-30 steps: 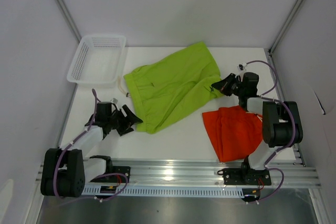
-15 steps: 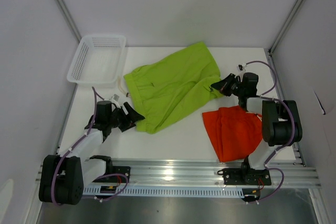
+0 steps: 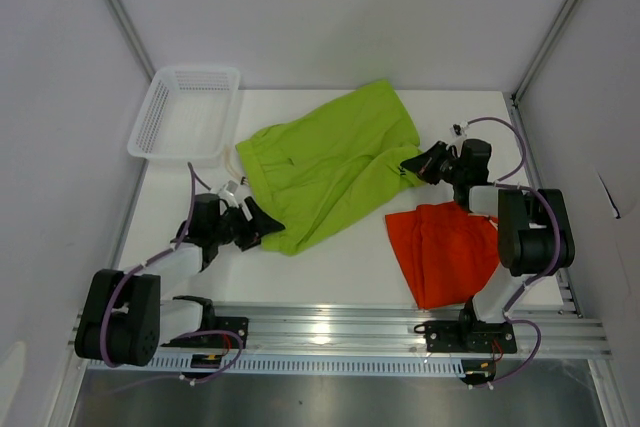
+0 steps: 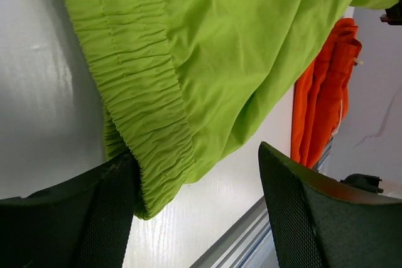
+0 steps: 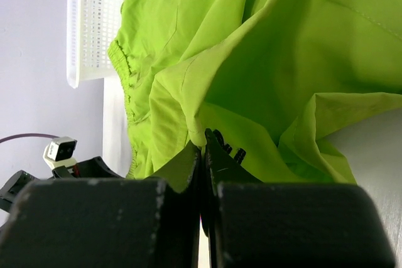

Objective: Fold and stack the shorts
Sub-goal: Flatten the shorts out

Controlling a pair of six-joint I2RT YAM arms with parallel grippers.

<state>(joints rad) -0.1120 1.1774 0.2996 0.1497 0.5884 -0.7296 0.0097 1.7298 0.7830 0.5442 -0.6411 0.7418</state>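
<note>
The left hand (image 3: 258, 221) was open, with the elastic waistband corner of the lime green shorts (image 3: 330, 162) lying between its spread fingers (image 4: 94, 218). The shorts stretched across the tabletop (image 3: 340, 267) to the right hand (image 3: 412, 165), which was pinched shut on their hem. The orange shorts (image 3: 445, 247) lay crumpled just in front of that hand.

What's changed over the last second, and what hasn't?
The left pincer has slid forward to the waistband corner of the green shorts. It is open, with that corner between its fingers, and has not yet closed. The right pincer stays shut on their hem at the right. The green shorts, orange shorts and basket have not moved.
</note>
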